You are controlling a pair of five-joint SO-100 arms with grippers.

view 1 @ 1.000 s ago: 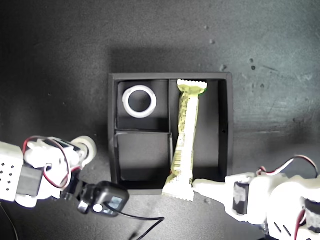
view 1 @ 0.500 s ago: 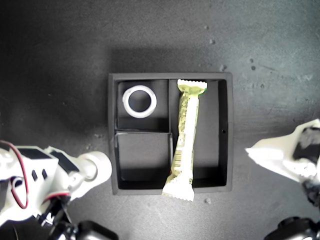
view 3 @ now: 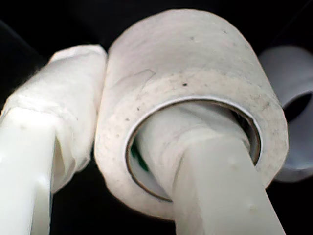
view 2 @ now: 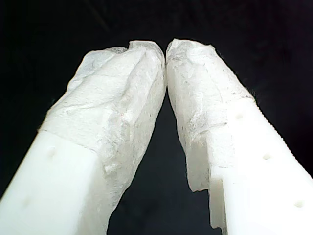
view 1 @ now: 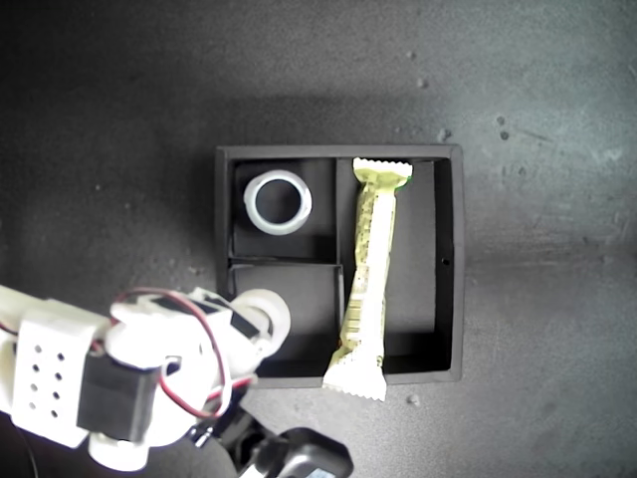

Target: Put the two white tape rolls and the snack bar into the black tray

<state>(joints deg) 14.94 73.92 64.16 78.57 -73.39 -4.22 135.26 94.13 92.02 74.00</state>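
The black tray [view 1: 448,269] lies in the middle of the exterior view. One white tape roll [view 1: 278,201] rests flat in its far small compartment. The snack bar [view 1: 366,269] lies along the long compartment, its near end propped over the tray wall. My second gripper [view 1: 261,317] is shut on the other white tape roll [view 3: 195,63], one finger through its centre and one outside, at the near small compartment's edge toward the exterior view's left. The resting roll [view 3: 293,112] shows behind it. My first gripper [view 2: 165,49] is shut on nothing and is outside the exterior view.
The second arm's white body with red wires [view 1: 109,378] fills the exterior view's lower left. Its black camera and cable [view 1: 299,460] hang at the bottom edge. The dark tabletop [view 1: 537,129] around the tray carries a few small specks.
The second arm has swung toward the exterior view's right, carrying its roll to the near small compartment. The other arm has withdrawn out of the exterior view's right side.
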